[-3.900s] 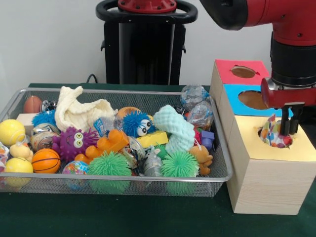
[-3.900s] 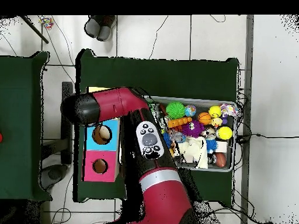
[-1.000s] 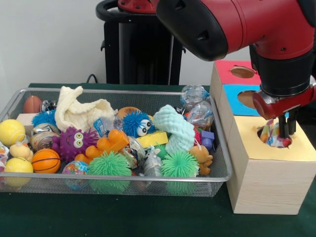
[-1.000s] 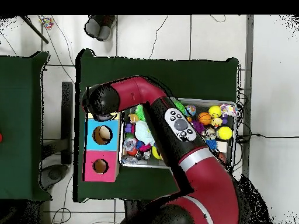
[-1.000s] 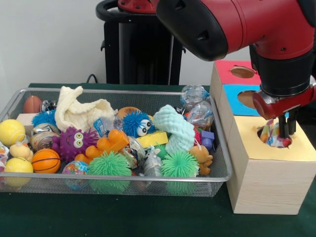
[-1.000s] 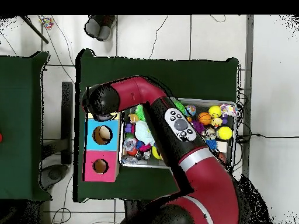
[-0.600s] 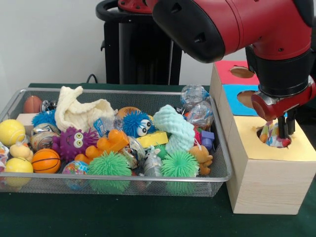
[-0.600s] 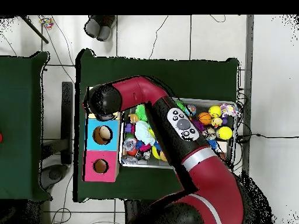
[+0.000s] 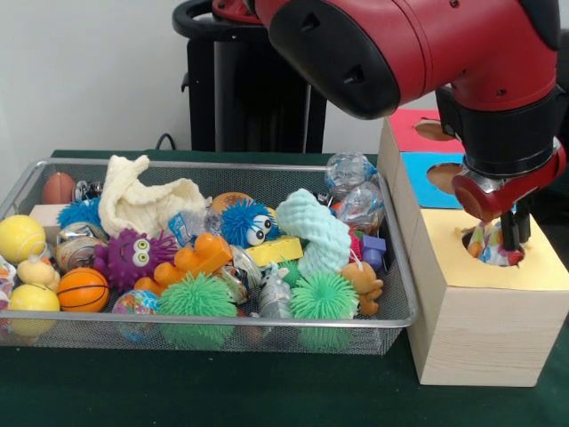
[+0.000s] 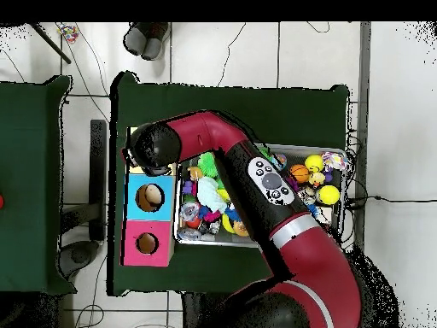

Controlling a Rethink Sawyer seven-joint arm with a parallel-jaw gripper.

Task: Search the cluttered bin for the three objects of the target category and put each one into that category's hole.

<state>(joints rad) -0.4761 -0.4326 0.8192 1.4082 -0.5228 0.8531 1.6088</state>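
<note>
A colourful soft thing sits in the round hole of the yellow box top (image 9: 462,262). It is only part way down, so its top pokes out. The gripper (image 9: 510,235) is right at the soft thing, at its 3 o'clock side, with its dark fingers (image 9: 508,231) pointing down into the hole. I cannot tell if the fingers are spread or pinching the soft thing, as they look like one dark shape close together.

The red and black arm (image 9: 418,44) comes down from 12 o'clock and bends over the boxes. In the overhead view the arm (image 10: 256,184) covers the yellow box and part of the bin.

Behind the yellow box is a blue box top (image 9: 422,171) with a hole, and behind that a red box top (image 9: 411,123) with a hole. In the overhead view both show their round holes, blue (image 10: 149,197) and red (image 10: 147,243).

At 9 o'clock from the boxes is the wire bin (image 9: 222,326), full of toys. In it are a purple spiky monster (image 9: 132,255), a blue fuzzy ball with eyes (image 9: 246,222), two green spiky balls (image 9: 197,296), a small basketball (image 9: 83,289), a yellow ball (image 9: 20,237), a white cloth (image 9: 142,200) and a mint green foam piece (image 9: 315,229).
</note>
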